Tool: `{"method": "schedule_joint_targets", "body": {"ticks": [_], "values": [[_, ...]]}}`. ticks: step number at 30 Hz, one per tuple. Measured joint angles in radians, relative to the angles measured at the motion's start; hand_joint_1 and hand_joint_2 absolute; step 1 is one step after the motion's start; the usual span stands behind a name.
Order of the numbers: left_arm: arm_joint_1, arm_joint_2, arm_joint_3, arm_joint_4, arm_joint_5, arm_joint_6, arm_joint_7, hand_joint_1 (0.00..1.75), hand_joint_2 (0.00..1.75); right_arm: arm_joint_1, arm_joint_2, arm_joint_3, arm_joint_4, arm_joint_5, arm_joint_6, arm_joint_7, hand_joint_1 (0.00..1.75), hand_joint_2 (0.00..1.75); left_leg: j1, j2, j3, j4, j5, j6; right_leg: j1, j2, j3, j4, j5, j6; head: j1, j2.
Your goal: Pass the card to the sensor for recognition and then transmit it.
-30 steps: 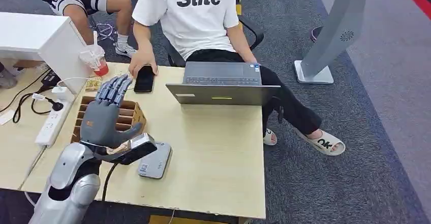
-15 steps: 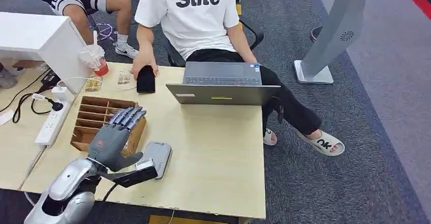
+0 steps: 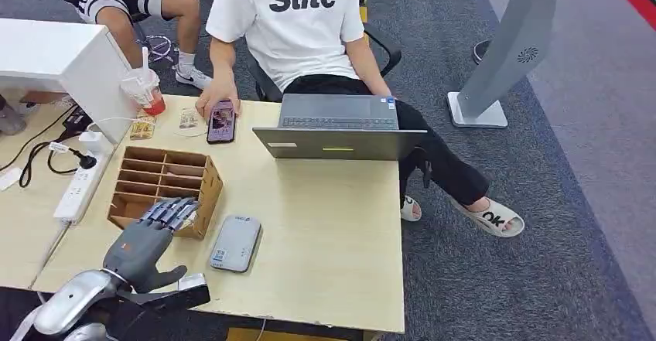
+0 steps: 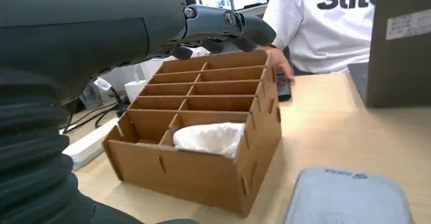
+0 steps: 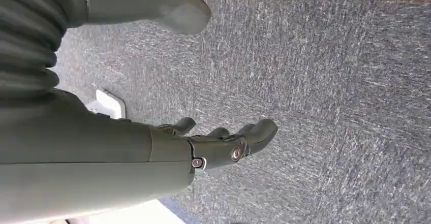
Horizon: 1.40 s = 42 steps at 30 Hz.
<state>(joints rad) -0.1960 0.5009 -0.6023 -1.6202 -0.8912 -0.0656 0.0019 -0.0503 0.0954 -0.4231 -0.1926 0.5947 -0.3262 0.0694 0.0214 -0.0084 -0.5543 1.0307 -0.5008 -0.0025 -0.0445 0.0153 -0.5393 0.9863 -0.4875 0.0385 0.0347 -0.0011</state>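
Head view: left hand (image 3: 147, 239), fingers spread and empty, hovers beside the cardboard organizer (image 3: 165, 189) and grey card reader (image 3: 236, 242); right hand (image 5: 223, 145) hangs empty, fingers loosely apart.

The head view looked down from high up at the table (image 3: 325, 225) and the floor past it. The left wrist view sat low and close behind the left hand (image 4: 101, 26), facing the cardboard box (image 4: 203, 148) that the head view also showed (image 3: 166, 182). The right wrist view looked down at grey carpet (image 5: 330, 107).
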Motion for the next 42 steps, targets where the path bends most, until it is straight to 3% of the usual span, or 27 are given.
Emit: {"method": "schedule_joint_targets", "body": {"ticks": [3,6,11,23,42], "values": [[0.017,0.021,0.000,-0.014,-0.033,0.010,0.021,0.00,1.75,0.000,0.002,-0.008,0.000,0.002,0.000,0.000,0.00,1.75,0.000,0.000,0.000,0.000,0.000,0.000,0.000,0.000,0.000,0.000,0.000,0.000,0.000,0.000],[0.029,0.028,0.000,-0.022,-0.136,0.055,0.063,0.00,1.75,0.000,0.004,-0.012,0.000,0.008,-0.001,0.002,0.00,1.75,0.000,0.000,0.000,0.000,0.000,0.000,0.000,0.000,0.000,0.000,0.000,0.000,0.000,0.000],[0.032,-0.002,0.000,-0.022,-0.318,0.130,0.125,0.00,1.75,0.000,0.010,-0.018,0.000,0.020,-0.001,0.012,0.00,1.75,0.000,0.000,0.000,0.000,0.000,0.000,0.000,0.000,0.000,0.000,0.000,0.000,0.000,0.000],[0.021,-0.064,0.020,0.029,-0.344,0.142,0.132,0.00,1.75,0.000,0.015,-0.020,0.000,0.032,0.000,0.016,0.00,1.75,0.000,0.000,0.000,0.000,0.000,0.000,0.000,0.000,0.000,0.000,0.000,0.000,0.000,0.000],[0.037,-0.058,0.087,0.072,-0.335,0.097,0.122,0.00,1.75,0.000,0.017,-0.038,0.000,0.053,0.002,0.018,0.00,1.75,0.000,0.000,0.000,0.000,0.000,0.000,0.000,0.000,0.000,0.000,0.000,0.000,0.000,0.000]]}}
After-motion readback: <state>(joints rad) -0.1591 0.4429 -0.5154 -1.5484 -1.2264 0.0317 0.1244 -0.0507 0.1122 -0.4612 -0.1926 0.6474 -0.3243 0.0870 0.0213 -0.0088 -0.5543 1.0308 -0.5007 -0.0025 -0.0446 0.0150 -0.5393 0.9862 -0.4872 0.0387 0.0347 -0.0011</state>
